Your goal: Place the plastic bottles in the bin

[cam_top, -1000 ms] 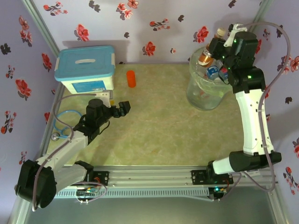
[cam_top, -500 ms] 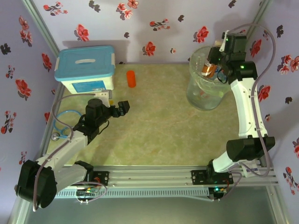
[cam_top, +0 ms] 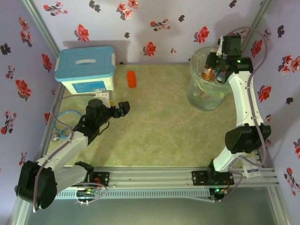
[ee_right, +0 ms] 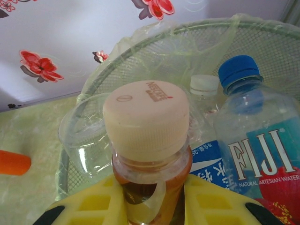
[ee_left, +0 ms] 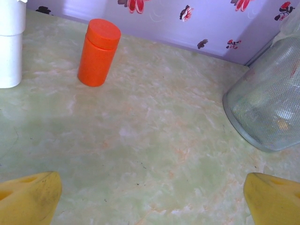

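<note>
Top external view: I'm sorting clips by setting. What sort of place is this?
Probably a staged robot test booth: flowered wallpaper panels on metal framing, a left arm and right arm bolted to a rail, a tabletop holding a bin and storage box.

Probably a lab test booth: floral-papered walls (cam_top: 140,37), aluminium rail (cam_top: 154,176), marbled tabletop (cam_top: 159,122).

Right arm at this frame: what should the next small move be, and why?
Probably open the right gripper and let the beige-capped bottle drop. Its jaws are clamped on the bottle just below the cap, and the top view puts the bottle above the mouth of the bin, where a Fiji bottle already sits.
</note>
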`<state>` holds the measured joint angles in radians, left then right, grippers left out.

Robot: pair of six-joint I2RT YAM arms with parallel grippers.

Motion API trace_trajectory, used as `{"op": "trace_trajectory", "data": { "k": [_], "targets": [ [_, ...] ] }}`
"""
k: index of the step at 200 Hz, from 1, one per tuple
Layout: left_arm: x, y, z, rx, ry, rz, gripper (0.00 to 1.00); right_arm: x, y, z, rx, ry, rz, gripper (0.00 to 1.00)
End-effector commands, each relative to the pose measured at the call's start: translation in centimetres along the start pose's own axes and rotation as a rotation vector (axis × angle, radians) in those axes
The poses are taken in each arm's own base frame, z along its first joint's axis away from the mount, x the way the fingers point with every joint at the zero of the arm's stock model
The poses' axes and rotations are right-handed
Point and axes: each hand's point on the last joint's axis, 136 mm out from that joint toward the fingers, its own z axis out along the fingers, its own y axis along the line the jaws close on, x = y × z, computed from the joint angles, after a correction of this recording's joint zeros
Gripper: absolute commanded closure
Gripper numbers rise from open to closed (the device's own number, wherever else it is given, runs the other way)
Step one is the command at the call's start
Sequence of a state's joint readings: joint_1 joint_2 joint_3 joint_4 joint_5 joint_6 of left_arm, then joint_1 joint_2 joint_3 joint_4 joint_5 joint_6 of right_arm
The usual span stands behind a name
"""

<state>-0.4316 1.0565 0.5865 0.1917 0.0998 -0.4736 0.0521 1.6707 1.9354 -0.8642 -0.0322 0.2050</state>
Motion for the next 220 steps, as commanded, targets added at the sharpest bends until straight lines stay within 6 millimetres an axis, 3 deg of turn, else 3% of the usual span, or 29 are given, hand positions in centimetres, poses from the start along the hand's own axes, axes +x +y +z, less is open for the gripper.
{"op": "trace_trajectory", "data": {
  "k": [1,110,196,220],
  "targets": [
    [0.1,0.1,-0.2,0.000,0.010,-0.011,0.00,2.9,-0.2,0.8,-0.008,0.135,-0.006,0.77],
    [0.2,0.3,0.2,-0.006,0.017,-0.014,0.00,8.3,-0.8,4.5,0.026,0.320,0.014,0.78],
    [0.3,0.4,0.1,-0.010,0.022,-0.012,0.00,12.5,1.6,6.9,-0.024,0.490,0.018,0.78],
    [0.2,0.5,0.0,-0.013,0.019,-0.010,0.00,13.0,3.5,6.7,-0.118,0.511,0.050,0.78]
  ]
}}
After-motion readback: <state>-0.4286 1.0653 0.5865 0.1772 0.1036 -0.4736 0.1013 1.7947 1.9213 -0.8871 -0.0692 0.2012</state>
